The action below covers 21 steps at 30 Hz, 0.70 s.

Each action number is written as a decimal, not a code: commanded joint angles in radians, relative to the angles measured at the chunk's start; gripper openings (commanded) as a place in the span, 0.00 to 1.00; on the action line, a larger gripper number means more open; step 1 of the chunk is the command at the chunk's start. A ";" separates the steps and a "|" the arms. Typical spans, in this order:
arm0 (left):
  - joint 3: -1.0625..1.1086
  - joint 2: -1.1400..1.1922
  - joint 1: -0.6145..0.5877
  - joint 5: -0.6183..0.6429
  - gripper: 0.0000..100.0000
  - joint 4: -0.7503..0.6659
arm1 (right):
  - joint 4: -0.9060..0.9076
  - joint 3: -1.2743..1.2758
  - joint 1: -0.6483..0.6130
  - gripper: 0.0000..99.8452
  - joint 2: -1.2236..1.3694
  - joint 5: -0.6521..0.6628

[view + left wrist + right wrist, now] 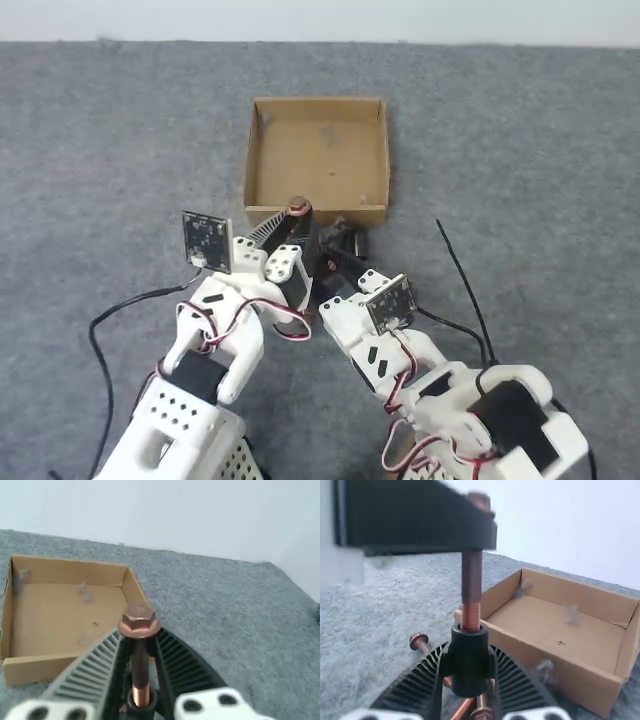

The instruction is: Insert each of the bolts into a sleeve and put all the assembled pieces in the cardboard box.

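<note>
My left gripper (138, 639) is shut on a copper bolt (139, 625) that stands upright with its hex head on top, just in front of the cardboard box (30, 666). In the right wrist view the bolt's threaded end (471, 611) enters the top of a black sleeve (469, 656), which my right gripper (469, 666) is shut on from both sides. In the high view the bolt head (297, 208) sits at the box's front wall (316, 212), with the left gripper (290, 230) and right gripper (333, 258) meeting there. The box holds no pieces.
Loose copper bolts (419, 641) lie on the grey carpet below the sleeve, between the grippers and the box. The left arm's black body (415, 515) hangs over the right gripper. Cables (460, 270) trail on the carpet beside the arms.
</note>
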 commanded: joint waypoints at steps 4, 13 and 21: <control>-0.005 0.003 0.048 -0.129 0.01 0.074 | -0.002 0.017 0.019 0.01 -0.054 -0.006; -0.002 0.003 0.052 -0.137 0.01 0.081 | -0.002 0.017 0.019 0.01 -0.056 -0.006; 0.058 0.003 0.051 -0.138 0.01 0.081 | -0.010 0.011 0.054 0.01 -0.061 -0.006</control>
